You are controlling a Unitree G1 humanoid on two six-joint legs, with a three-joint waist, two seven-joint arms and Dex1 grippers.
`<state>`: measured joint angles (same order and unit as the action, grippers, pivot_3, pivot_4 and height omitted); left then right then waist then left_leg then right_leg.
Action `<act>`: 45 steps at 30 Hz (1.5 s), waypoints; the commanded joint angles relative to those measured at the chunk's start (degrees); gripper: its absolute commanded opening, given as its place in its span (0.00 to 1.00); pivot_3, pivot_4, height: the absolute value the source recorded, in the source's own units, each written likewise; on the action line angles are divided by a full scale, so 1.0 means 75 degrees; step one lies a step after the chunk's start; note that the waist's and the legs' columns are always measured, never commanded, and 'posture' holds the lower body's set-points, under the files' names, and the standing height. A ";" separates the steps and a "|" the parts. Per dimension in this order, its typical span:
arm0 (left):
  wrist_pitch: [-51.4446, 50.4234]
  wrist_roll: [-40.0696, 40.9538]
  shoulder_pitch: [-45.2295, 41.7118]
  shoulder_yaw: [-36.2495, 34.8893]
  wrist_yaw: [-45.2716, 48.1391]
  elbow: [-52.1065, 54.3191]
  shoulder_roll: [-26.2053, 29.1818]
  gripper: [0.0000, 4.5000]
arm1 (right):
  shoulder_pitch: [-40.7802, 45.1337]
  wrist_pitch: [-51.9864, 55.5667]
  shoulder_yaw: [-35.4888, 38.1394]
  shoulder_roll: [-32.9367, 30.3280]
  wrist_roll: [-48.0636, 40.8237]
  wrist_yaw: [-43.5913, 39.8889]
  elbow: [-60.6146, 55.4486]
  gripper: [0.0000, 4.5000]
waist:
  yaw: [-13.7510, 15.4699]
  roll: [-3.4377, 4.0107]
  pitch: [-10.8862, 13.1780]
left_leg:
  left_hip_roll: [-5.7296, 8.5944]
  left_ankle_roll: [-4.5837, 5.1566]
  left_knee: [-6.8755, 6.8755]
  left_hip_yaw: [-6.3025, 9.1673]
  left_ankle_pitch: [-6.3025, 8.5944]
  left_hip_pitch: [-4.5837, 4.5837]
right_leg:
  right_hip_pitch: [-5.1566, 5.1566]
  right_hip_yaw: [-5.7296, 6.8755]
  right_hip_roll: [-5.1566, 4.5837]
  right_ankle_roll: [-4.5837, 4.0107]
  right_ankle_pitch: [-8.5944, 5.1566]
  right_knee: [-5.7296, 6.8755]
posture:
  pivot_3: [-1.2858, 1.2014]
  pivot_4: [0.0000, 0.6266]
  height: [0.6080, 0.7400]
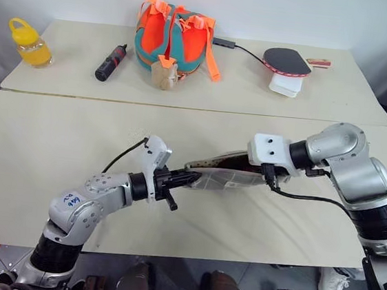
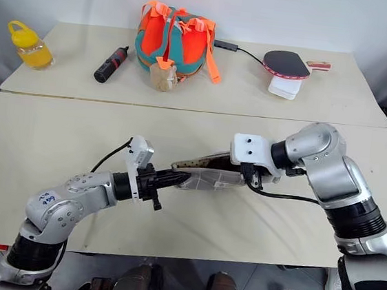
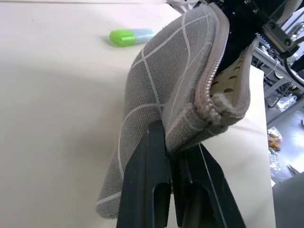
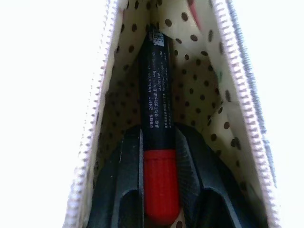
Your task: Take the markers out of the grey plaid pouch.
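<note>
- The left gripper (image 1: pixel 186 179) is pinched tight on one end of the grey pouch (image 1: pixel 225 176) and holds it up off the table (image 1: pixel 32 163).
- The right gripper (image 4: pixel 156 190) is inside the open pouch. Its fingers are around a black marker with a red end (image 4: pixel 156 156).
- A green marker (image 3: pixel 130 36) lies on the table beside the pouch, so I think that one is out.
- Now it is the red one's turn.
- Next, pull it straight out and keep the pouch still.
</note>
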<state>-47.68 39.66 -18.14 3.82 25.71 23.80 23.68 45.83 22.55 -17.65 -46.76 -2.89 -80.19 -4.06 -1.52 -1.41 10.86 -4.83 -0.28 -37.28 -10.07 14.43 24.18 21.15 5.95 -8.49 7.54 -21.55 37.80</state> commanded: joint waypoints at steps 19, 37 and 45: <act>0.0163 -0.0416 -0.0041 -0.0240 0.0267 -0.0108 0.0547 0.00 | -0.0005 -0.1677 -0.0346 -0.0929 0.1569 0.0634 0.1404 0.12 | -0.0004 0.0000 0.0000 | 0.0000 0.0000 0.0000 -0.0003 0.0000 0.0000 | 0.0002 0.0000 0.0000 0.0000 0.0000 0.0002 | 0.52 0.24 1.00; 0.0826 -0.1326 -0.0322 0.0286 0.0199 -0.0396 0.0529 0.00 | 0.0188 -0.0616 0.0230 -0.0035 -0.0128 0.0770 0.0162 0.12 | -0.0011 0.0000 0.0000 | -0.0001 0.0000 -0.0005 -0.0002 0.0000 0.0001 | 0.0003 -0.0001 0.0000 0.0000 0.0000 0.0006 | 0.52 0.24 1.00; 0.0572 -0.1170 -0.0500 0.0318 0.0053 -0.0162 -0.0107 0.00 | 0.0011 -0.0890 -0.0438 0.0512 0.0726 0.1200 0.0103 0.12 | -0.0012 0.0000 0.0000 | -0.0001 -0.0001 -0.0005 -0.0004 -0.0001 0.0002 | 0.0008 -0.0002 0.0000 0.0000 0.0000 0.0009 | 0.52 0.24 1.00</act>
<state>-43.59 30.99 -21.54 5.62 25.69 21.46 23.28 45.82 16.84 -20.86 -43.75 2.79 -71.64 -1.46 -1.61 -1.41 10.86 -4.85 -0.29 -37.31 -10.10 14.42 24.20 21.21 5.94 -8.49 7.54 -21.55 37.88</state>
